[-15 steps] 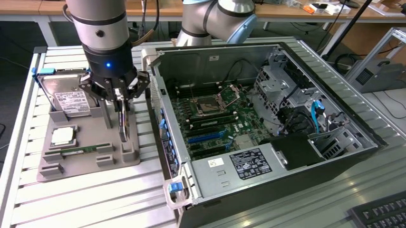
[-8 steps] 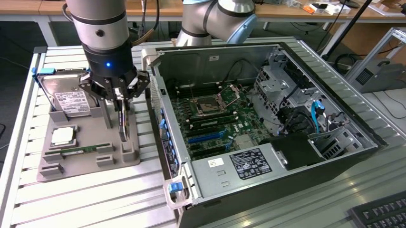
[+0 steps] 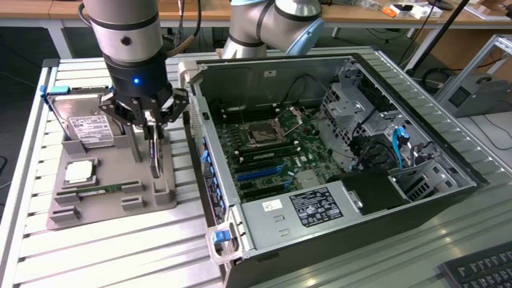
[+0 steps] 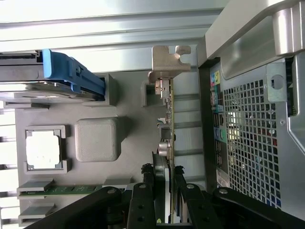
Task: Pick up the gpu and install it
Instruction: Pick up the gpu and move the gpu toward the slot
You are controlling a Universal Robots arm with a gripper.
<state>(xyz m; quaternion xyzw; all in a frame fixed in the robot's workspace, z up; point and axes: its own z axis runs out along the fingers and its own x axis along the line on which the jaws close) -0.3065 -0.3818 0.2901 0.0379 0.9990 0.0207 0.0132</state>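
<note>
- While the gripper clamps its jaws narrowly on the gpu, we see it held on edge just beside the computer case.
- We judge pickup begun; installation inside the case remains.

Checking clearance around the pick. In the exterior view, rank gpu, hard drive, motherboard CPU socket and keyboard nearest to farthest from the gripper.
1. gpu: clamped in the gripper, upright just above the grey tray.
2. hard drive: same tray, exterior view's left.
3. CPU socket: inside the open case, exterior view's right.
4. keyboard: bottom corner, exterior view's right.
</note>
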